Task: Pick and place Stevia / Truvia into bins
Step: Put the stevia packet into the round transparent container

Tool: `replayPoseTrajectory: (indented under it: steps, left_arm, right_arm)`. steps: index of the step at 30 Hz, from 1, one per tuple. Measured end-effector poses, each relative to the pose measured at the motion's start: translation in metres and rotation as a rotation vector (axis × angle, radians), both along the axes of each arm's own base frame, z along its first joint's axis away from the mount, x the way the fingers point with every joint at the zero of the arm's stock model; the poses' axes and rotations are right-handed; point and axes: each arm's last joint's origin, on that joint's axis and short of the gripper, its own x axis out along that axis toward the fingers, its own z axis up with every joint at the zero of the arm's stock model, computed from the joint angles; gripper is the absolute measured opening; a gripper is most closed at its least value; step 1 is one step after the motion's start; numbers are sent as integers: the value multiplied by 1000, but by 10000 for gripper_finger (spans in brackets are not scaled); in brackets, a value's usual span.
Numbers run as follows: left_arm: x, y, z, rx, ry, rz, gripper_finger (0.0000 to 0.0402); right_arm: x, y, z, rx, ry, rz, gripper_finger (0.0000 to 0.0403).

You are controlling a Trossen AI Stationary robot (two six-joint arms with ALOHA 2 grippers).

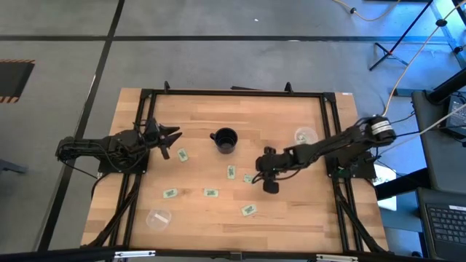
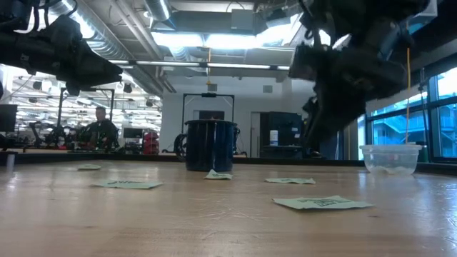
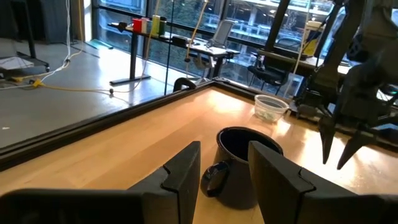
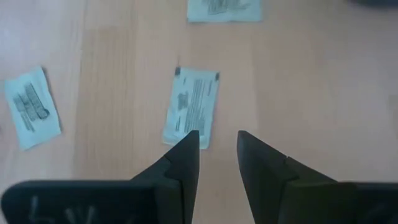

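With six packets [image 1: 210, 193] loose mid-frame on the counter [image 1: 291, 218], little looked binned, while the right pincer [image 4: 217, 149] hovered open over one and the left pincer [image 1: 172, 135] waited open at left.

Probably a robotics lab; exposed ducts [image 2: 107, 43]; desks [image 3: 205, 46].

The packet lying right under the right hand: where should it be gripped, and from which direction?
The packet lies flat on the table, so the open right hand should probably come straight down from above. Best to pinch across its narrow width near the end closest to the fingers, which already sit over that edge. Nothing offers a side grip on something this thin.
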Motion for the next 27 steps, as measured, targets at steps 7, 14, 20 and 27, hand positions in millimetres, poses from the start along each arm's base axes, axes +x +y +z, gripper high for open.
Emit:
replayPoseTrajectory:
  steps: [7,14,20,27]
  left_arm:
    - [0,0,0,-1,0,-18,130]
    - [0,0,0,-1,0,-18,130]
    - [0,0,0,-1,0,-18,130]
    - [0,0,0,-1,0,-18,130]
  right_arm:
    - [3,15,-9,-22,-16,30,112]
    - [8,19,-24,-64,-5,17,112]
    - [8,18,-33,-70,26,14,112]
    - [9,18,-38,-68,45,-13,99]
